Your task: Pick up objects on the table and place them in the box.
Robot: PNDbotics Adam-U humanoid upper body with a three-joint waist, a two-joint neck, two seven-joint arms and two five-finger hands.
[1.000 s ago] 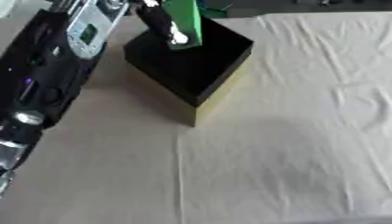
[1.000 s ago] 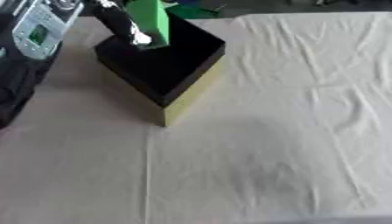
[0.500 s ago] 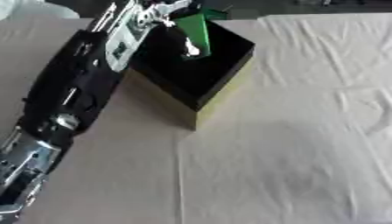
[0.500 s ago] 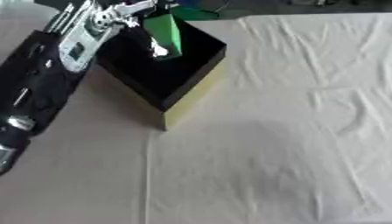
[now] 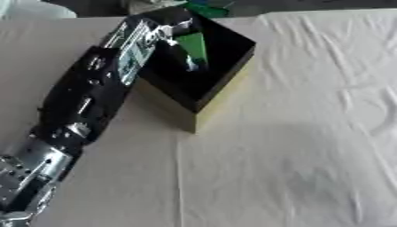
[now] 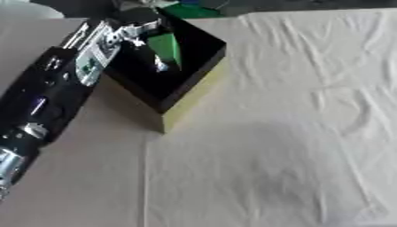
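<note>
A black box (image 5: pixel 223 101) with yellowish outer walls stands open at the upper left of the cloth-covered table. My left arm stretches in from the lower left up to the box. My left hand (image 5: pixel 169 27) is over the box's far-left corner, its fingers curled on a thick green block (image 5: pixel 192 45). The object hangs tilted inside the box, with my shiny white fingertip at its lower end. Whether it touches the box floor is unclear. My right hand shows in no view.
A wrinkled white cloth (image 5: pixel 310 133) covers the table to the right of and in front of the box. Some green and dark things (image 6: pixel 190 9) lie just past the box at the far edge. A pale round shape (image 5: pixel 31 8) sits at the top left corner.
My left arm has reached further forward and the green object has gone down from above the box's rim into the box.
</note>
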